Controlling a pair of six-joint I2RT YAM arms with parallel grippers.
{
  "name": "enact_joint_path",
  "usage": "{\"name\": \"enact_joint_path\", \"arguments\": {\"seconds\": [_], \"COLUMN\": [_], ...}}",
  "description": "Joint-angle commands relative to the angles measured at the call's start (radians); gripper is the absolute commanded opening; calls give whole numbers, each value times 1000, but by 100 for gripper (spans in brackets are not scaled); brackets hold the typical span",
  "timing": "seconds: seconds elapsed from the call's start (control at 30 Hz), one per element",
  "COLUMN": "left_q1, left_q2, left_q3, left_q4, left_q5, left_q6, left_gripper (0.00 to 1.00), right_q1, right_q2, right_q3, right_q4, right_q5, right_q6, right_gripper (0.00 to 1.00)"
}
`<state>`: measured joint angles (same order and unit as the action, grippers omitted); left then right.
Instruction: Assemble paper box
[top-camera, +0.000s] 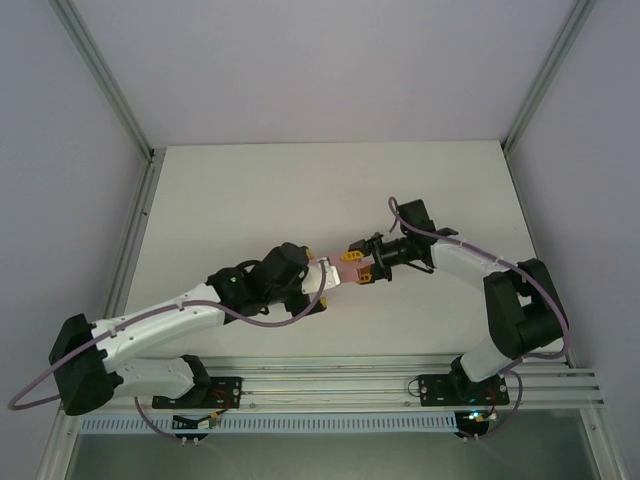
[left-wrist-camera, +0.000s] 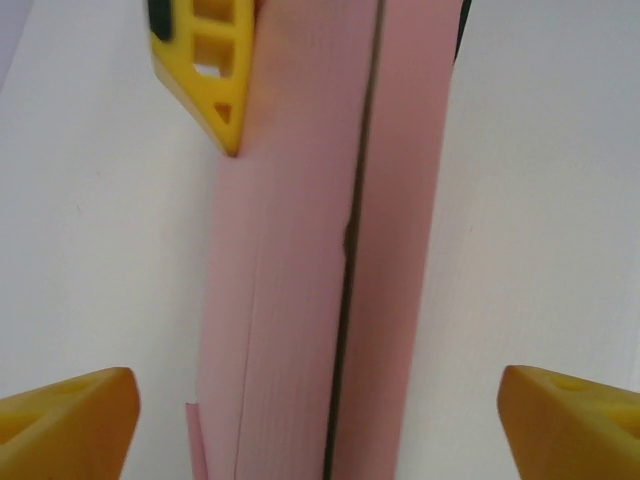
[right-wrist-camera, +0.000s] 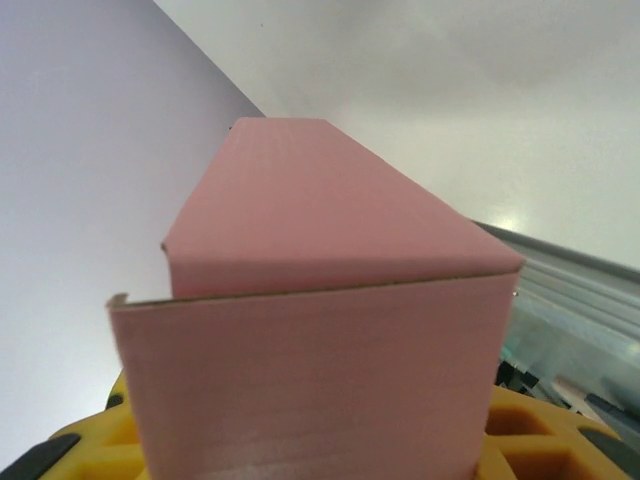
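The paper box (top-camera: 347, 268) is over the middle of the table (top-camera: 300, 190). The right gripper (top-camera: 361, 266) grips the box's right end. The left gripper (top-camera: 322, 272) is at the box's left end, its fingers (left-wrist-camera: 70, 425) either side of the box and apart from it.

Matt paper box (right-wrist-camera: 320, 380), seemingly smooth white table (top-camera: 250, 190)

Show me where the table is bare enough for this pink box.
Bare: the far half of the white table beyond the arms, and the near patch between the arms and the metal rail. Crowded: the centre, where the right pincer grips the pale pink folded card box and the open left pincer flanks it.
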<state>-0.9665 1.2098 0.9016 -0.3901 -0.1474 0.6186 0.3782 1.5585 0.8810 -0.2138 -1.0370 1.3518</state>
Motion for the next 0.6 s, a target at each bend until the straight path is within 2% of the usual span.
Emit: {"name": "enact_joint_path", "arguments": {"seconds": [0.0, 0.13, 0.23, 0.3, 0.37, 0.4, 0.47, 0.5, 0.53, 0.57], "left_q1": [-1, -5, -2, -2, -2, -1, -2, -2, -1, -2], "left_q2": [33, 15, -8, -18, -20, -22, -28, -30, -31, -31], "left_q3": [30, 4, -9, -20, -21, -24, -38, -45, -50, -52], "left_q4": [11, 77, 101, 142, 146, 149, 166, 173, 177, 174], "left_q5": [-51, -35, 5, -5, -12, -14, -17, -18, -17, -17], "left_q6": [44, 63, 67, 67, 55, 52, 47, 48, 44, 36], "left_gripper": [84, 65, 53, 45, 39, 37, 36, 35, 35, 35], "right_q1": [-9, -13, -16, -16, -16, -15, -16, -18, -20, -26], "right_q2": [-20, -11, -1, 1, -4, -8, -19, -28, -37, -49], "right_q3": [16, 8, 3, 0, 2, 3, 2, 5, 7, 12], "right_q4": [-61, -67, -61, -37, -30, -34, -42, -46, -51, -63], "right_q5": [-75, -81, -82, -84, -86, -84, -79, -74, -68, -56], "right_q6": [29, 18, 19, 36, 34, 33, 21, 13, 1, -19], "right_gripper": [22, 22, 27, 29, 41, 44, 56, 58, 69, 100]}}
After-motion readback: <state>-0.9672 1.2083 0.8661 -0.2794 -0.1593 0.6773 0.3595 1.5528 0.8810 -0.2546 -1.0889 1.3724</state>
